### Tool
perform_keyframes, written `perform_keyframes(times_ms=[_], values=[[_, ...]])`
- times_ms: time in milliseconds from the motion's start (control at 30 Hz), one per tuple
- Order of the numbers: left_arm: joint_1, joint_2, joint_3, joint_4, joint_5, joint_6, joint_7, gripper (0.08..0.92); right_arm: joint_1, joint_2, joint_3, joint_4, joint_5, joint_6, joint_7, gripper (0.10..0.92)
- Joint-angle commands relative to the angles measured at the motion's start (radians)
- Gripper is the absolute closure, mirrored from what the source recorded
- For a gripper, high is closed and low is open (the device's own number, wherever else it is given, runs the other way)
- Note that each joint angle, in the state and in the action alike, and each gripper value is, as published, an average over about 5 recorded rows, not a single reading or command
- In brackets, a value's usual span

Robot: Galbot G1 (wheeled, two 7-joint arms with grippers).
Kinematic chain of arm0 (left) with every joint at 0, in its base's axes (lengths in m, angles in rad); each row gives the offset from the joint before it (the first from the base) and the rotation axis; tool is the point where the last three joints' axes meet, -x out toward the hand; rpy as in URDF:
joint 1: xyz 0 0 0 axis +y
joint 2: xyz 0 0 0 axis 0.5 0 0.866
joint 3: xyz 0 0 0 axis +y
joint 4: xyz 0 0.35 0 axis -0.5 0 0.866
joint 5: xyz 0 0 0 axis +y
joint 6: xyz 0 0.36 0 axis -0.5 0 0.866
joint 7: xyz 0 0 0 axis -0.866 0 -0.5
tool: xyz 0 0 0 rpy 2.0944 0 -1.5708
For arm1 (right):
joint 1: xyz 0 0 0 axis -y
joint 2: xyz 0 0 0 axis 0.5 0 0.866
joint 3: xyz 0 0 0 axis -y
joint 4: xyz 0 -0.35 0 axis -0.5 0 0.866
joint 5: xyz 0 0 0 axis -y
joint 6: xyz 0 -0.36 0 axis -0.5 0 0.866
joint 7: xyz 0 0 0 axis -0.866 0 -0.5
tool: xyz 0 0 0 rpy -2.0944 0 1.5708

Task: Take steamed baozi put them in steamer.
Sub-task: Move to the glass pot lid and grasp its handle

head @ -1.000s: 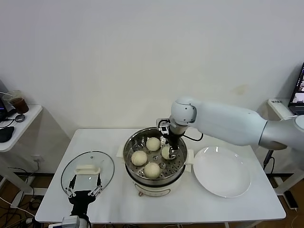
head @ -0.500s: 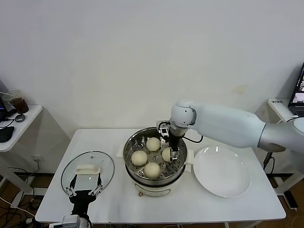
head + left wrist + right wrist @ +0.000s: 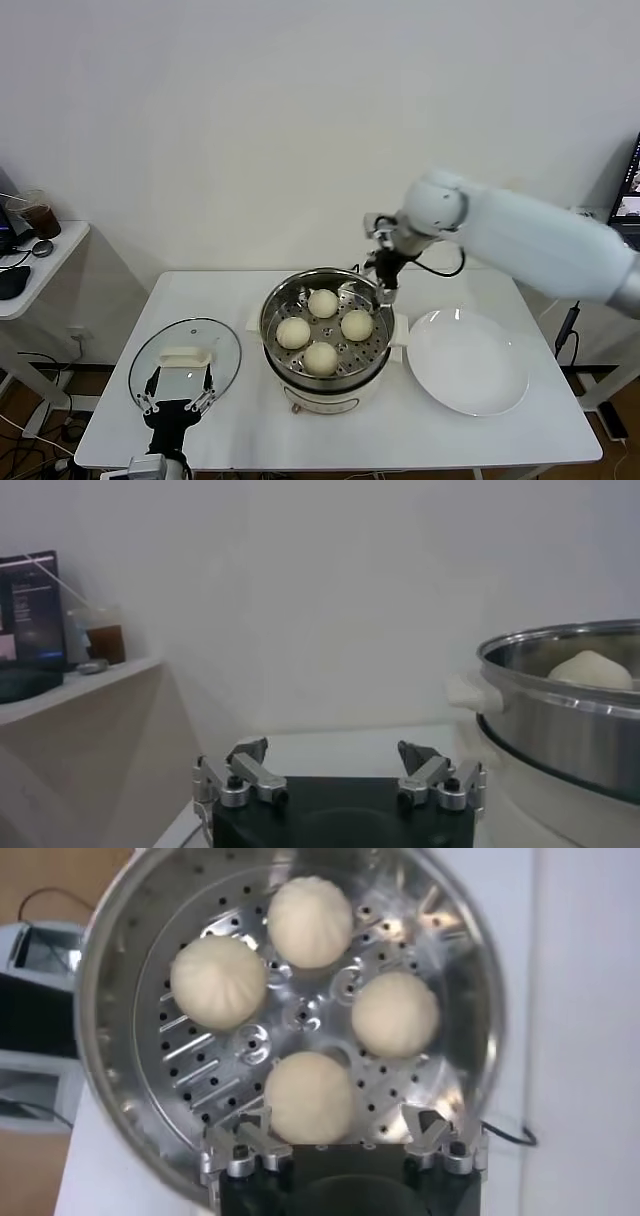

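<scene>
Steamer (image 3: 272, 313): four buns (image 3: 321, 329) on its holed floor, apart from one another and the wall. Right gripper (image 3: 385, 281): above the far right rim, fingers spread, holding nothing. Left gripper (image 3: 177, 395): well above the table's (image 3: 520, 440) near left edge by the glass lid (image 3: 225, 345), fingers spread. Plate (image 3: 467, 361): right of steamer.

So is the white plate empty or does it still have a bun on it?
Empty. The white plate shows only bare surface; all four baozi sit in the steamer.
</scene>
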Motion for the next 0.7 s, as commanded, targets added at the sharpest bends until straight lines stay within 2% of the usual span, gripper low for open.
perform_keyframes(times_ms=[33, 233, 367, 533, 700], values=[[0.001, 0.002, -0.003, -0.006, -0.016, -0.003, -0.002, 0.177, -0.213, -0.35, 0.429, 0.118, 0.06, 0.064, 0.074, 0.203], [0.003, -0.003, -0.005, -0.012, -0.044, -0.021, -0.007, 0.177, -0.636, -0.477, 0.859, 0.144, 0.169, 0.155, 0.238, 0.203], [0.002, -0.002, -0.005, -0.008, -0.048, -0.04, -0.012, 0.177, -1.021, -0.5, 1.248, 0.171, 0.222, 0.213, 0.363, 0.203], [-0.005, 0.005, -0.009, -0.003, -0.047, -0.053, -0.009, 0.177, -1.373, -0.38, 1.604, 0.2, 0.259, 0.27, 0.531, 0.203], [-0.015, 0.006, -0.013, 0.013, -0.044, -0.069, -0.011, 0.177, -1.522, -0.14, 1.771, 0.243, 0.251, 0.343, 0.699, 0.203]])
